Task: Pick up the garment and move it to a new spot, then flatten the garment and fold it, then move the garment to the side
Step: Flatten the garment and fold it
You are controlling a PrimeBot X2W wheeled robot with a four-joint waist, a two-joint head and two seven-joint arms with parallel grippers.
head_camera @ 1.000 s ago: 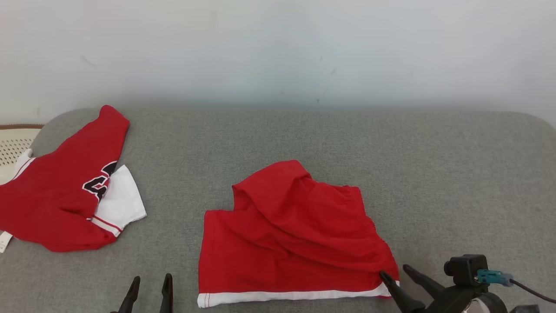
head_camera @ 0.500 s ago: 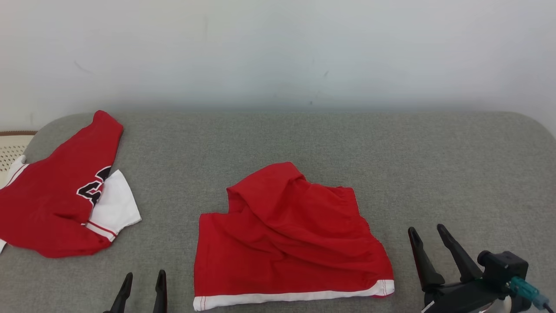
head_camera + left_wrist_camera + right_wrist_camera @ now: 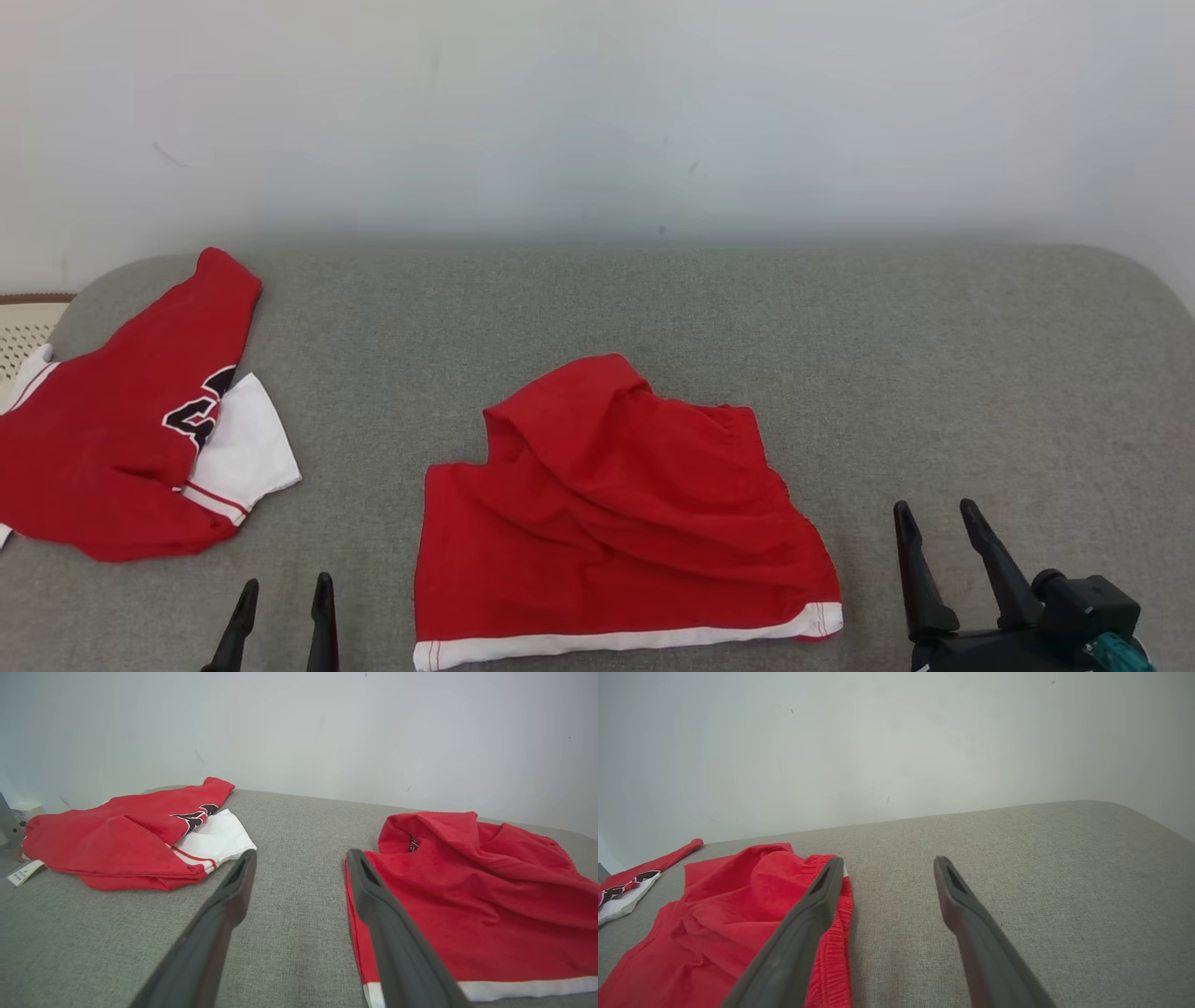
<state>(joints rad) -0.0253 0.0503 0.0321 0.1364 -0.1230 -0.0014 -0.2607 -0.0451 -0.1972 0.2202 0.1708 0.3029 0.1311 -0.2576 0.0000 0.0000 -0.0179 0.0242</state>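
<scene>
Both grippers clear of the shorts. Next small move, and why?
Probably reach the left gripper to the hump at the far-left corner of the shorts and pinch it: the cloth is doubled over there, not flat, and this gripper stands open and empty.

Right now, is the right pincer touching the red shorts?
Apart. The head view shows bare grey surface between the right pincer and the red shorts.

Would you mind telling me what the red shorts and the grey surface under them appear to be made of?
Red shorts: likely thin matte cloth; it lies in soft creases, with a gathered waistband. Grey surface: seemingly coarse woven upholstery fabric, matte, with a visible flecked weave and rounded corners.
</scene>
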